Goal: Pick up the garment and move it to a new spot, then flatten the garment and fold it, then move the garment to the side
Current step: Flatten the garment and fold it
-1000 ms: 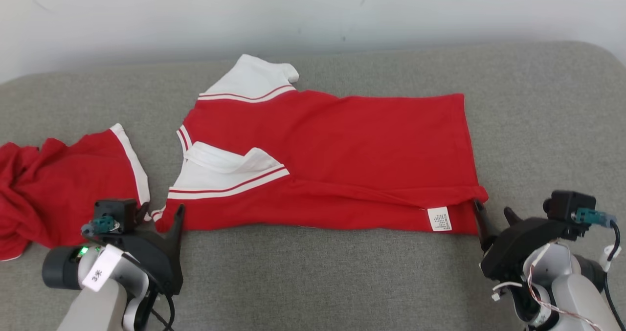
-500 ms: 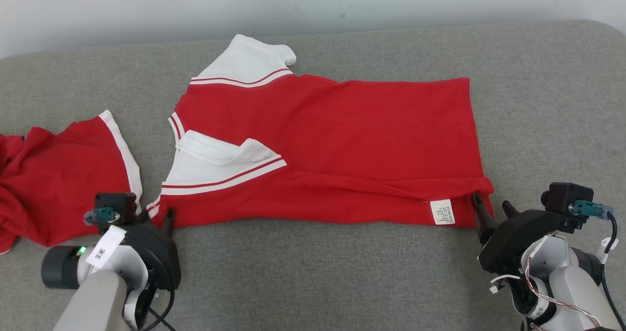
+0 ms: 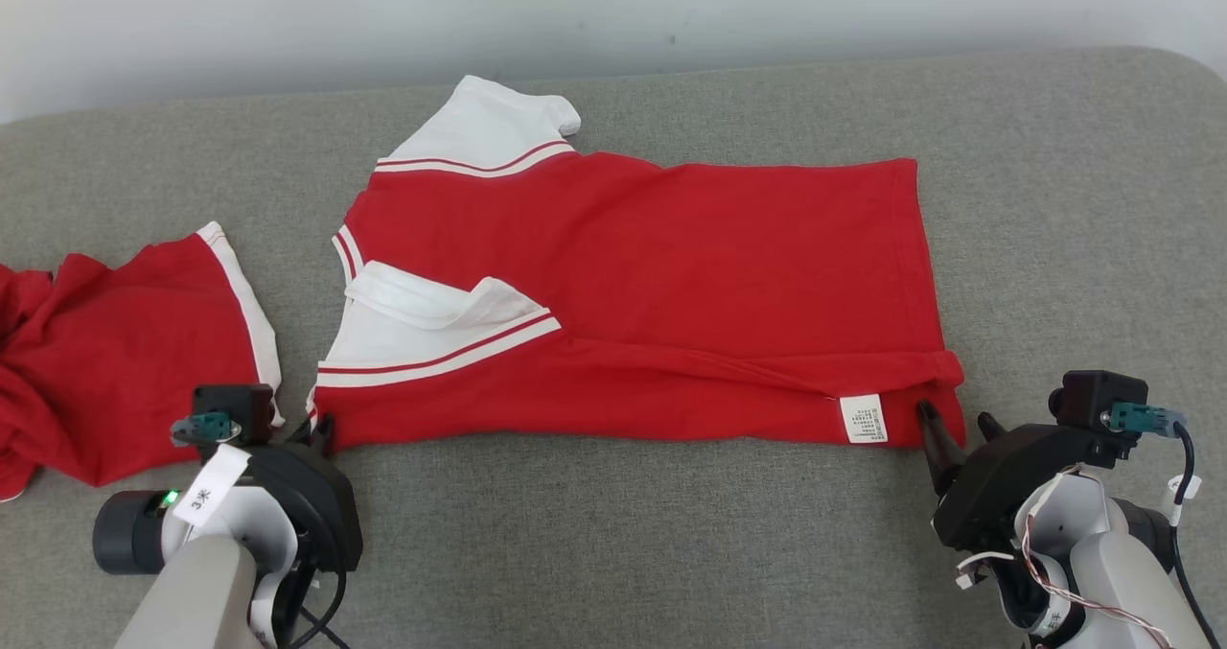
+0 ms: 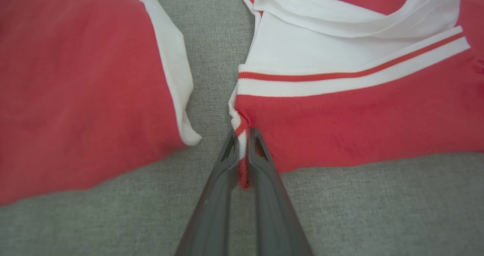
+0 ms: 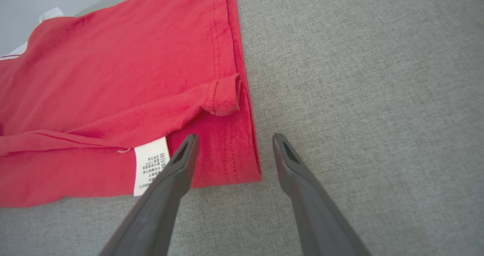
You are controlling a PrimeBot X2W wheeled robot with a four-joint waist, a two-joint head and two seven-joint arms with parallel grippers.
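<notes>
Head view. A grey fabric cushion (image 3: 613,534) runs along a pale wall (image 3: 288,16). The red shirt (image 3: 671,275), with white sleeves and collar, lies spread across the middle, its near edge doubled over. A second red garment (image 3: 96,361) is crumpled at far left, near the shirt but apart from it. The left gripper (image 3: 321,427) sits at the shirt's near-left corner. The right gripper (image 3: 954,427) sits at the near-right corner, by the care label (image 3: 862,418).

Left wrist view. The fingers are together, clamped on the shirt corner below the striped sleeve band. Cloth puckers between them.

Right wrist view. The jaws are apart and straddle the hem corner, one tip over cloth beside the label, the other over bare cushion. Nothing is held.

Judgement: this is a thin knit, light and limp. It will likely sag between holds and drag on the cushion's weave. Best hold is two corners of the near edge, pinching through every layer at the stitched hem.
</notes>
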